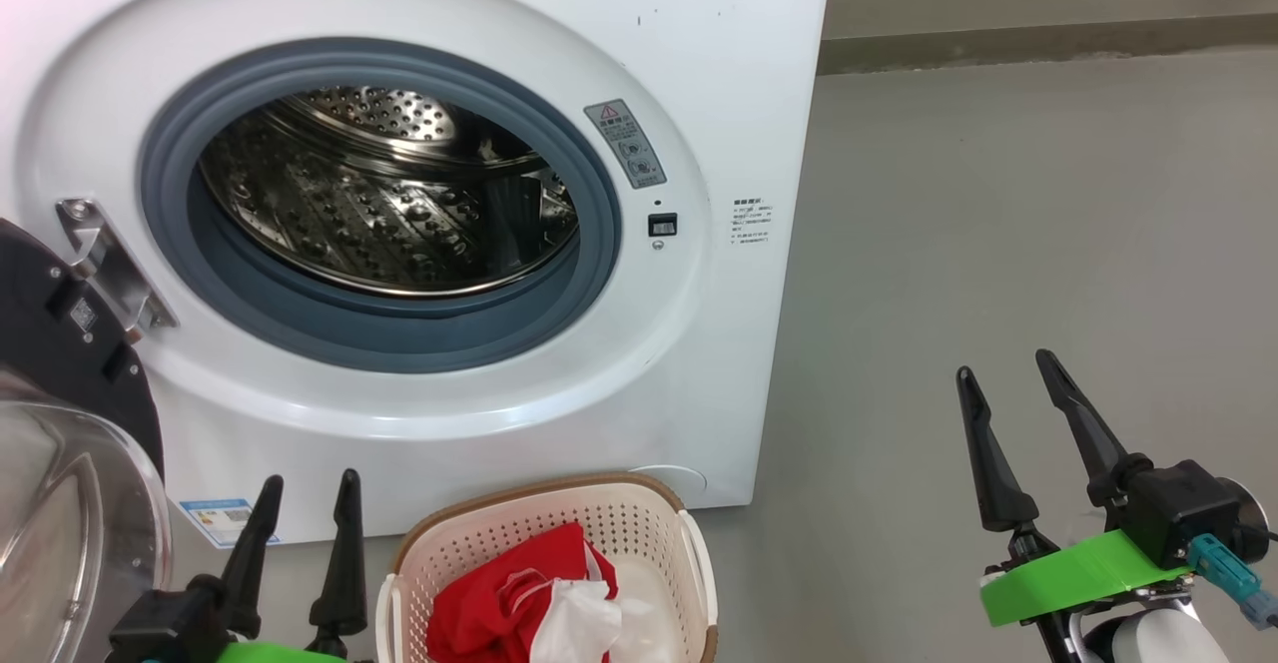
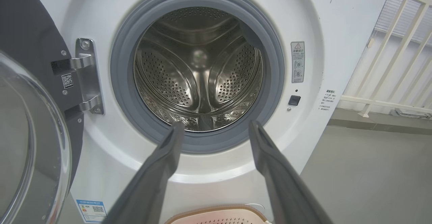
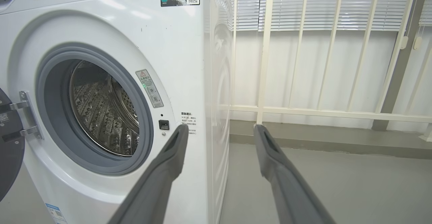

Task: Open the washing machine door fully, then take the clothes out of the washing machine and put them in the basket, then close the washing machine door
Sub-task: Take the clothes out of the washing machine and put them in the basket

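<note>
Washing machine door hangs swung wide open to the left of the left gripper, whose jaws are spread with nothing between them. I'd judge the door stiff and fairly weighty, a glossy black rim around a bulging clear bowl, carried on a steel hinge at the left of the opening. It needs no pinch: a flat push on the rim, out near the free edge and well away from the hinge, should swing it with least effort, though that gloss may let a finger slide, and the bowl is no place to knock. Ahead of those jaws the washing machine shows a bare steel drum inside its grey gasket. A small dark latch socket sits to the right of the opening, so the last of the swing probably wants a firm press. Just right of the left jaws, below the opening, the basket sits on the floor with the red and white clothes slumped inside, soft and light by the look of them. Well to the right, the right gripper hovers over open floor, jaws likewise spread and empty. That floor is smooth, grey and level; beyond the right jaws a cream railing runs before a white wall.
</note>
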### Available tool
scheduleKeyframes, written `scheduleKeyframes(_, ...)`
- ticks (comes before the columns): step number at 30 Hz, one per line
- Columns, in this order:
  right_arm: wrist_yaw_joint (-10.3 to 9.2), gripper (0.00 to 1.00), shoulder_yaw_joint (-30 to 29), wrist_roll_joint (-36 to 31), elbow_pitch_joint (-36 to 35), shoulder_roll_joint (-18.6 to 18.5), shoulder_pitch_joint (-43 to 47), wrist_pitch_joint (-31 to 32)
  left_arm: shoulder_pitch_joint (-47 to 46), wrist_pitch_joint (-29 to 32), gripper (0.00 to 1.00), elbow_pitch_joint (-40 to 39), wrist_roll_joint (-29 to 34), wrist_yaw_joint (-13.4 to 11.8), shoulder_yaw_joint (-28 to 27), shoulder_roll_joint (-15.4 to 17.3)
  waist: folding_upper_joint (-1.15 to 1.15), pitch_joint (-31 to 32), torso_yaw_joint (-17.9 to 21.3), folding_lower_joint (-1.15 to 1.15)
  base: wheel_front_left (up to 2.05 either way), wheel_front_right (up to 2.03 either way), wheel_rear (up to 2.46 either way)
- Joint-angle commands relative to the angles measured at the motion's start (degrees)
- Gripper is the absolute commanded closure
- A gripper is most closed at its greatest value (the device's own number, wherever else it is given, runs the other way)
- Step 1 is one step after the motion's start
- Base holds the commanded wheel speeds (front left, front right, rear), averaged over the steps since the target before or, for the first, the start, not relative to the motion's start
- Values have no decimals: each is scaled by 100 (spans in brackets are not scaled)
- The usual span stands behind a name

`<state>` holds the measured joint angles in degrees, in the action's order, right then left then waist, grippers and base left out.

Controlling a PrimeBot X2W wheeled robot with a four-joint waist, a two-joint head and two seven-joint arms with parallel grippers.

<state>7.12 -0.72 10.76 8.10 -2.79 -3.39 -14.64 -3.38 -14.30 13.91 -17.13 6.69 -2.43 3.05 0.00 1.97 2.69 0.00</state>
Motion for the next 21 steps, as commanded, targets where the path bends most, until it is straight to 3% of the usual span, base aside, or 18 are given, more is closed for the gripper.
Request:
scheduleKeyframes(1, 36, 0, 118, -19, -169, -9, -55, -36, -83, -70, 0, -202, 84, 36, -208, 92, 0, 24, -20, 0, 0, 0, 0)
scheduleKeyframes(21, 36, 0, 15, 12, -205, -9, 87, -36, 76, -70, 0, -286, 170, 58, -280, 97, 0, 160, -11, 0, 0, 0, 0)
